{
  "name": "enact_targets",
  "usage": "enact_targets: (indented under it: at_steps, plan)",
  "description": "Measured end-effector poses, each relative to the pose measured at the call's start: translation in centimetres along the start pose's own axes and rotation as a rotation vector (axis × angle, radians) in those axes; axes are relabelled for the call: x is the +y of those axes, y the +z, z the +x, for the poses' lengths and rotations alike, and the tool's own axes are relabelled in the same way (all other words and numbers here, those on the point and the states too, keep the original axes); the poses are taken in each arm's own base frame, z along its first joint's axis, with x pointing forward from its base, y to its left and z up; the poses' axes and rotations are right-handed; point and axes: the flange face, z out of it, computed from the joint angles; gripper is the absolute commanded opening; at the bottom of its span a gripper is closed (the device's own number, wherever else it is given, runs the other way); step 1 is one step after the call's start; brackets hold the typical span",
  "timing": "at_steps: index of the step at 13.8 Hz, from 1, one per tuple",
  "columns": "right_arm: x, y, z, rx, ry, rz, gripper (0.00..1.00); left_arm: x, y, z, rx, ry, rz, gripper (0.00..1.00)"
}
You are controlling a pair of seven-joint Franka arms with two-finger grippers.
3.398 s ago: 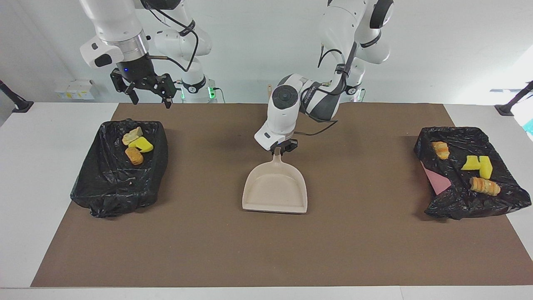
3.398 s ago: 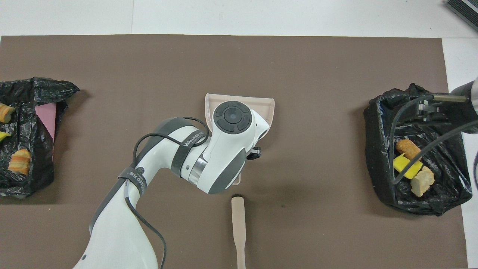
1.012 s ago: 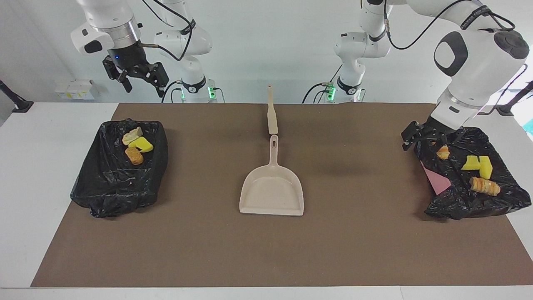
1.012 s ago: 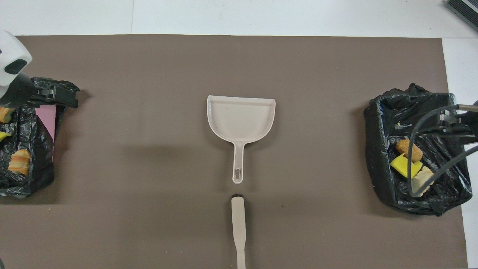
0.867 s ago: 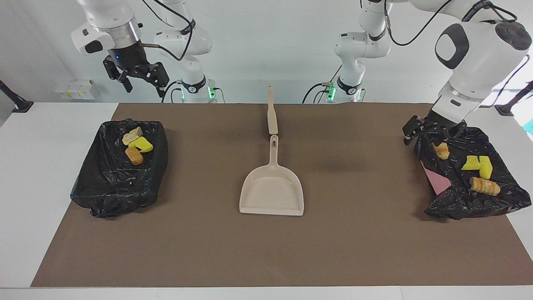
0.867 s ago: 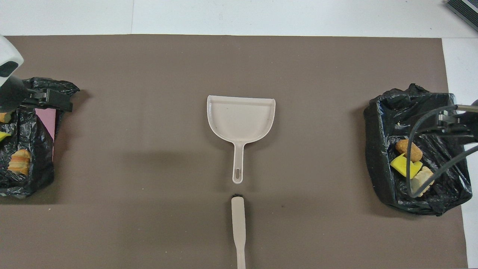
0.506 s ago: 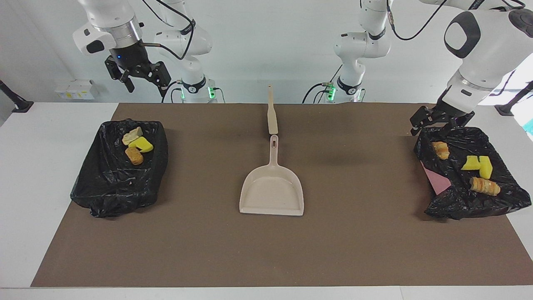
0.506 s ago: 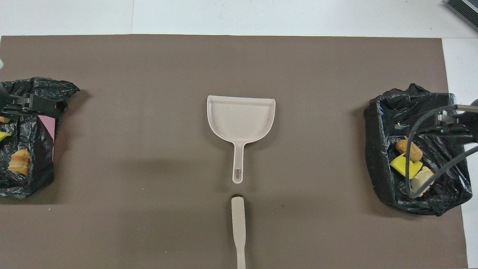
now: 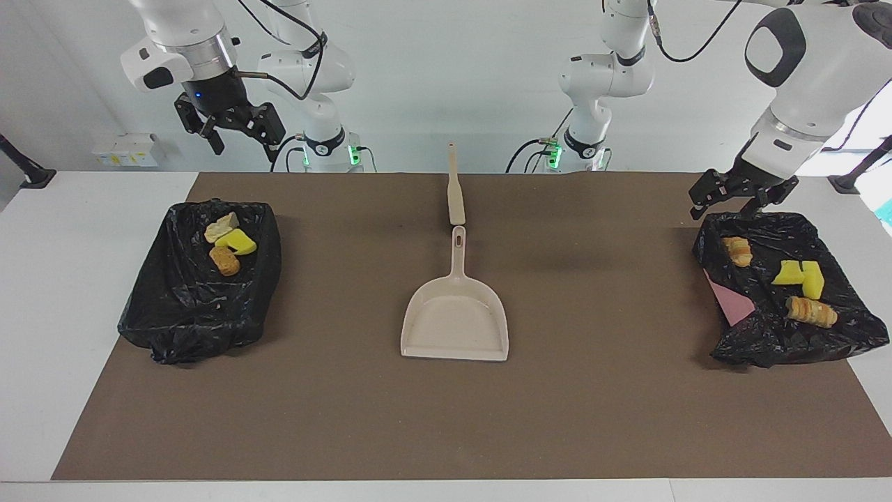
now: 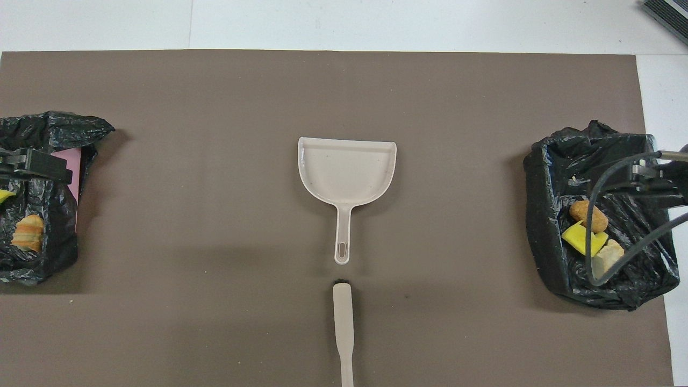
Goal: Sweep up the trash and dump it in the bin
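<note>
The trash lies in two black-bagged bins. The bin point(image 9: 188, 307) at the right arm's end holds a tan lump point(image 9: 221, 226), a yellow chunk point(image 9: 238, 242) and a brown lump point(image 9: 225, 261). The bin point(image 9: 759, 335) at the left arm's end holds a bread lump point(image 9: 737, 250), yellow chunks point(image 9: 796, 275) and a striped roll point(image 9: 811, 312). My left gripper point(image 9: 728, 206) hangs open and empty over that bin's middle. High over the other bin's middle, my right gripper point(image 9: 244, 148) waits, open and empty.
A beige dustpan point(image 9: 455, 321) lies empty at the middle of the brown mat point(image 9: 446, 418), handle toward the robots. A beige brush point(image 9: 454, 188) lies in line with it, nearer the robots. Pink shows under the bag point(image 9: 728, 303).
My left arm has let go of the dustpan's handle and swung to the bin at its own end, then lifted high. The right gripper rose a little.
</note>
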Motion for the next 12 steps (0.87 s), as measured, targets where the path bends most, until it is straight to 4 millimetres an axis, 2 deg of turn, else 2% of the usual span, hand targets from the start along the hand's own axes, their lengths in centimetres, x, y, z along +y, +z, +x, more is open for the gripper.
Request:
enact_targets:
  at_steps: [3,7,12]
  plan:
    - [0.0,0.0,0.0,0.001,0.000,0.000,1.00,0.0,-0.3,-0.6,-0.039,0.001,0.011,1.00]
    - [0.0,-0.1,0.0,0.001,0.000,0.001,1.00,0.3,-2.8,-1.7,-0.068,0.006,0.022,1.00]
    - [0.0,-0.1,0.0,0.001,0.000,0.001,1.00,0.4,-3.1,-1.7,-0.064,0.009,0.026,1.00]
